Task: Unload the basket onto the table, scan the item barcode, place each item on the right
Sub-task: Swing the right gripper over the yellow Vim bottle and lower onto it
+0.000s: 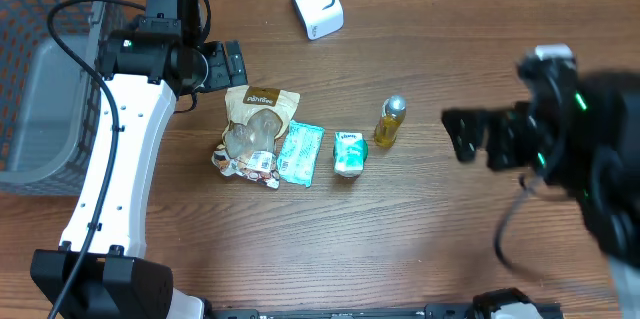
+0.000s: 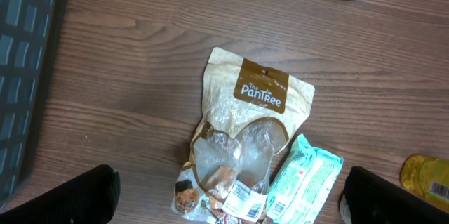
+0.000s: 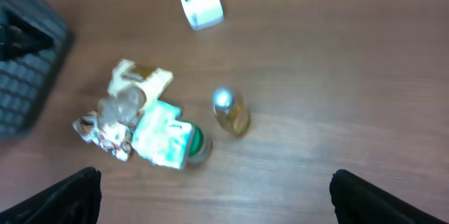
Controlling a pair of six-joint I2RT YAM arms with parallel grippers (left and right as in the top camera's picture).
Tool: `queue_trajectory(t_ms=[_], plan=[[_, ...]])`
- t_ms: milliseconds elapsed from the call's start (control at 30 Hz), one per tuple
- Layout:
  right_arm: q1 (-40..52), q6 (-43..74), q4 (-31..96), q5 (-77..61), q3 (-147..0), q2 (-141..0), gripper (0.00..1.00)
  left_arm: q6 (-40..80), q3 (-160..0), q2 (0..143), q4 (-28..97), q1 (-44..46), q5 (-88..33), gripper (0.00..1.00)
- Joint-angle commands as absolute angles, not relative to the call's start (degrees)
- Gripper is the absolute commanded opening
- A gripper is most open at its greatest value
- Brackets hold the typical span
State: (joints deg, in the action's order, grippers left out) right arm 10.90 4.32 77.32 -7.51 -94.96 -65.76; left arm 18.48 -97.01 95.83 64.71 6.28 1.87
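Observation:
A white barcode scanner (image 1: 315, 2) stands at the back of the table. Four items lie mid-table: a brown PanTree snack pouch (image 1: 258, 124), a teal packet (image 1: 300, 153), a small green-and-white tub (image 1: 349, 153) and a yellow bottle (image 1: 390, 121). My left gripper (image 1: 228, 64) hangs open just behind the pouch (image 2: 245, 133), with nothing between its fingers (image 2: 70, 196). My right gripper (image 1: 462, 134) is open and empty to the right of the bottle (image 3: 230, 112), well above the table. The right wrist view is blurred.
A grey mesh basket (image 1: 40, 79) fills the left side of the table, beside the left arm. The teal packet (image 2: 305, 178) overlaps the pouch's right edge. Bare wooden tabletop (image 1: 420, 239) stretches across the front.

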Motion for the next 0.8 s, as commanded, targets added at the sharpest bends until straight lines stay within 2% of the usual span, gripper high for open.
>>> queue_trajectory(t_ms=[0, 300, 433, 767], plan=[[10.7, 4.5, 78.9, -9.5, -96.9, -72.0, 1.0, 18.9, -97.5, 96.0, 64.5, 6.4, 1.5, 0.99], [10.7, 4.9, 77.0, -15.7, -96.8, -87.3, 1.0, 18.9, -97.5, 96.0, 64.5, 6.4, 1.5, 1.0], [10.8, 11.0, 75.6, -15.5, -96.8, -92.9, 1.0, 18.9, -97.5, 96.0, 64.5, 6.4, 1.5, 1.0], [11.6, 13.6, 72.4, -14.0, -96.8, -102.9, 1.0, 18.9, -97.5, 96.0, 64.5, 6.4, 1.5, 1.0]])
